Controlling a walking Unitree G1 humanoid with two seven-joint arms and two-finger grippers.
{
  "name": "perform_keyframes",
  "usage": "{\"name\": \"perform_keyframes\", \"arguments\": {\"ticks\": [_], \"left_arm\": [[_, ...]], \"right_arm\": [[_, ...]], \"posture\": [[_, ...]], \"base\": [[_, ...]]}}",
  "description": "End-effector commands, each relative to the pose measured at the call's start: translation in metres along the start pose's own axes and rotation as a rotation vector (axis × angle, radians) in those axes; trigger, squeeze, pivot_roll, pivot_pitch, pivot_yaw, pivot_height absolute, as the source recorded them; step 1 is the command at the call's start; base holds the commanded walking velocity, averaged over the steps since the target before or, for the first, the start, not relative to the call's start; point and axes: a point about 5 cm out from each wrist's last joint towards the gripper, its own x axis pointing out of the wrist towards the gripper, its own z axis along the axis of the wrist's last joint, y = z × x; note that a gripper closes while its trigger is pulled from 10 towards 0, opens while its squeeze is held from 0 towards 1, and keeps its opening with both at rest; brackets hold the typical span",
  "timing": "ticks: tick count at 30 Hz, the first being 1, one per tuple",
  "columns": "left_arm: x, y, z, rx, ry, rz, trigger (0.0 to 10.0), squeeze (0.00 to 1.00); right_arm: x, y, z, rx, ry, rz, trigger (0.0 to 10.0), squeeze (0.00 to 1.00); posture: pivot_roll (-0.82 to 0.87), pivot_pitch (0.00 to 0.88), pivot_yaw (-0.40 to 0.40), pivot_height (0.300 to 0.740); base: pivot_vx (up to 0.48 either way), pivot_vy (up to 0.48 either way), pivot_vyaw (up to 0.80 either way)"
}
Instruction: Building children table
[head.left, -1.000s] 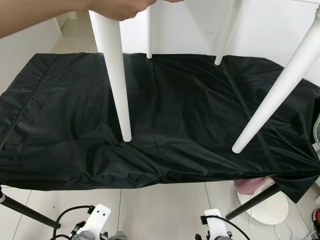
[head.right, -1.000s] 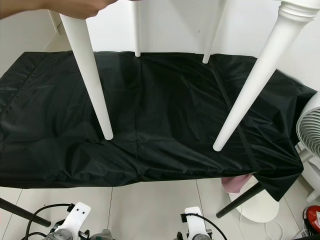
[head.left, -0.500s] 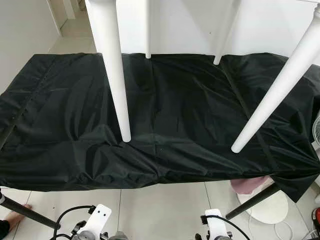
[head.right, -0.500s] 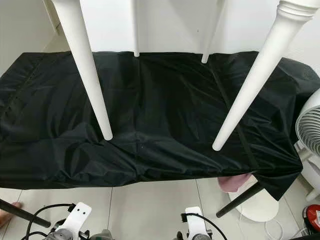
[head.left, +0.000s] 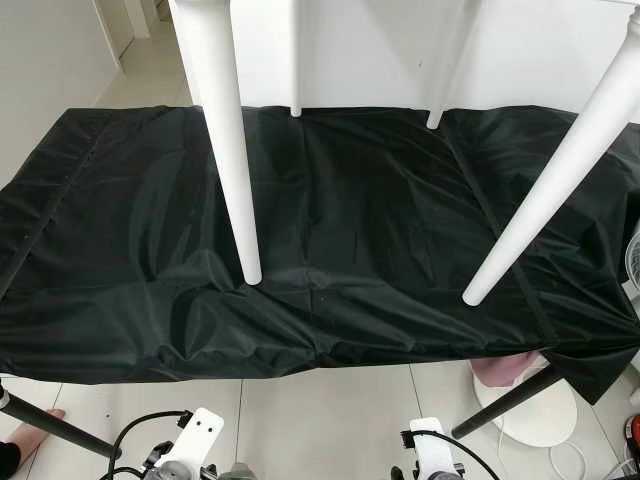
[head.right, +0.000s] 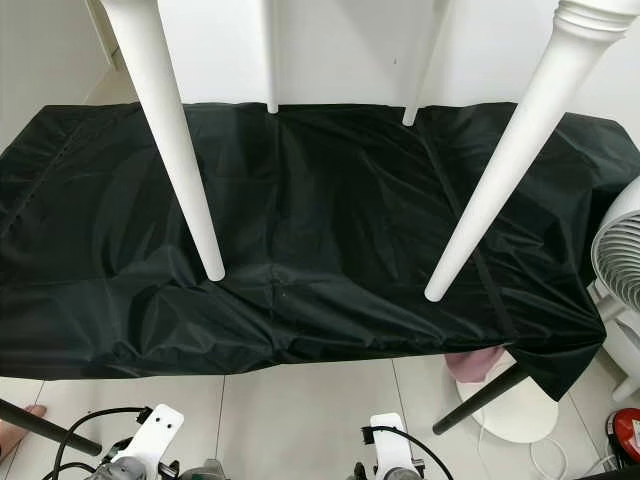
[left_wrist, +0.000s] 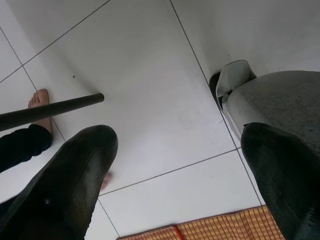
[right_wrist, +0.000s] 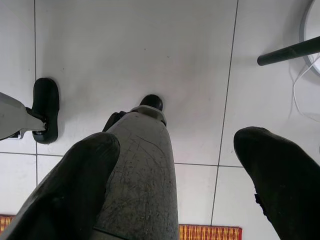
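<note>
The white table (head.left: 232, 150) is stood on the black cloth (head.left: 350, 210), legs at 10, 12, 1 and 3 o'clock; judged stiff, light and smooth, it is best gripped mid-leg, while both grippers (left_wrist: 170, 165) (right_wrist: 200, 165) are hung spread, empty.

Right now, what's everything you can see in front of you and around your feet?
Legs: four, white, standing on the cloth, two near, two far.
Cloth: one, black, draped over a stand.
Struts: two, black, slanting to the floor under the cloth's near corners.
Fan: one, white, right of the cloth.
Pink thing: one, under the cloth's right corner; cannot tell what.
Mat: one, orange, on the tiled floor.
Person's feet: two, bare, by the left strut.
Left pincer: black, open, hanging idle over the floor.
Right pincer: black, open, hanging idle.
</note>
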Motion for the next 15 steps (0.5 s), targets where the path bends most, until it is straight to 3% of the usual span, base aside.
{"name": "perform_keyframes", "arguments": {"ticks": [1, 8, 15], "left_arm": [[0.0, -0.028, -0.003, -0.007, 0.021, -0.124, 10.0, 0.0], [0.0, -0.028, -0.003, -0.009, 0.024, -0.12, 10.0, 0.0], [-0.002, -0.019, -0.017, -0.018, 0.045, -0.111, 10.0, 0.0]], "right_arm": [[-0.002, 0.001, -0.011, 0.011, 0.037, 0.009, 10.0, 0.0], [-0.003, 0.0, -0.014, 0.002, 0.043, 0.012, 10.0, 0.0], [-0.003, 0.0, -0.014, 0.002, 0.045, 0.014, 10.0, 0.0]], "posture": [[0.11, 0.0, -0.031, 0.74], [0.11, 0.005, -0.035, 0.74], [0.11, 0.015, -0.037, 0.74]], "base": [[0.0, 0.0, 0.0], [0.0, 0.0, 0.0], [0.0, 0.0, 0.0]]}}
